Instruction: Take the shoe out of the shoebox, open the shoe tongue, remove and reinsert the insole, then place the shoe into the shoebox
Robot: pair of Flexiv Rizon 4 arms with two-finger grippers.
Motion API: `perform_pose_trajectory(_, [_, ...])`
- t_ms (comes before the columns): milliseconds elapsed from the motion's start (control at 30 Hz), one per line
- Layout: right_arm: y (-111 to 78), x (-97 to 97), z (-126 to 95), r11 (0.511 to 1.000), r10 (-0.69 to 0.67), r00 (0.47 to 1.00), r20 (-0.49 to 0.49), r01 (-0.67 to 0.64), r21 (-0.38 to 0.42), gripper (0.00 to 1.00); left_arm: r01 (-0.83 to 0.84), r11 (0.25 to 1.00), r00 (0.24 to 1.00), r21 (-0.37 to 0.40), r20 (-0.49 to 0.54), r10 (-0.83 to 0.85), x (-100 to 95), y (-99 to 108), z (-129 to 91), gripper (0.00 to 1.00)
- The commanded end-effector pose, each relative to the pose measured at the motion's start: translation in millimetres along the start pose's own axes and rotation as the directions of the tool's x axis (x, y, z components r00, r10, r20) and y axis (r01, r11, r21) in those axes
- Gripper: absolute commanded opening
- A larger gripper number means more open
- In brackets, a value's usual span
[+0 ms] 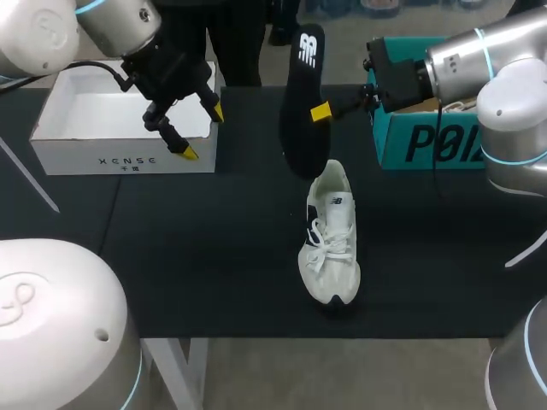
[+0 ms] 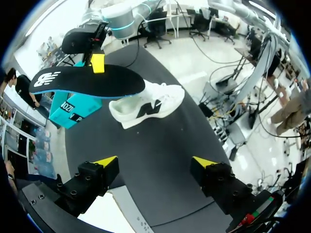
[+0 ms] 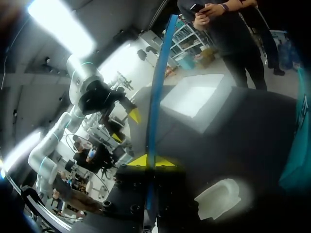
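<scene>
**Insole out of the shoe; refitting not yet begun.**

Your right gripper (image 1: 320,112) was clamped on the insole (image 1: 301,94), holding it on edge above the heel end of the shoe (image 1: 331,243), which stood on the table (image 1: 197,256) outside both boxes. Your left gripper (image 1: 203,132) hung open and empty at the corner of the white box (image 1: 120,161). In my judgement, your next move called for feeding the insole toe-first into the shoe's opening. Logos marked the insole and shoe, and lettering marked the white box and teal box (image 1: 436,143); the wording was not recorded.

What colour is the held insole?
Black insole with blue edge; clearest in left wrist view.
</scene>
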State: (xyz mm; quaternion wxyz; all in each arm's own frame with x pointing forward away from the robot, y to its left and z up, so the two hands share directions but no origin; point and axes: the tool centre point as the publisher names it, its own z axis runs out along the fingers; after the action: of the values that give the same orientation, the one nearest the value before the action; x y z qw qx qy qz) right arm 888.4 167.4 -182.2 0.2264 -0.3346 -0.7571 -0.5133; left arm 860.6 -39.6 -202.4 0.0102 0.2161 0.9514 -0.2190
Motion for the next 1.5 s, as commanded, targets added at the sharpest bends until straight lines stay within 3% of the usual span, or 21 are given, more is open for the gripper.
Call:
perform_pose_trajectory(33, [3.0,-12.8,-0.3,1.0,-0.001,1.0,0.028,0.001,0.001,0.0,0.0,1.0,1.0,-0.002,-0.002,0.0,-0.7,0.2,-0.3,1.0])
perform_pose_trajectory(333, [5.0,-76.8,-19.2,1.0,-0.013,0.997,0.073,0.015,-0.018,0.0,0.0,1.0,1.0,-0.002,-0.002,0.0,-0.7,0.2,-0.3,1.0])
perform_pose_trajectory(567, [-0.5,-104.0,-34.2,0.999,-0.01,0.997,0.074,0.014,-0.045,0.0,0.0,1.0,1.0,-0.002,-0.002,0.0,-0.7,0.2,-0.3,1.0])
perform_pose_trajectory(933, [-29.8,-112.9,-26.8,0.998,-0.018,0.998,0.054,0.021,-0.055,0.0,0.0,1.0,1.0,-0.002,-0.002,0.0,-0.7,0.2,-0.3,1.0])
perform_pose_trajectory(1500, [-73.6,-104.5,-8.1,0.998,-0.012,0.999,0.049,0.015,-0.066,0.0,0.0,1.0,1.0,-0.002,-0.002,0.0,-0.7,0.2,-0.3,1.0])
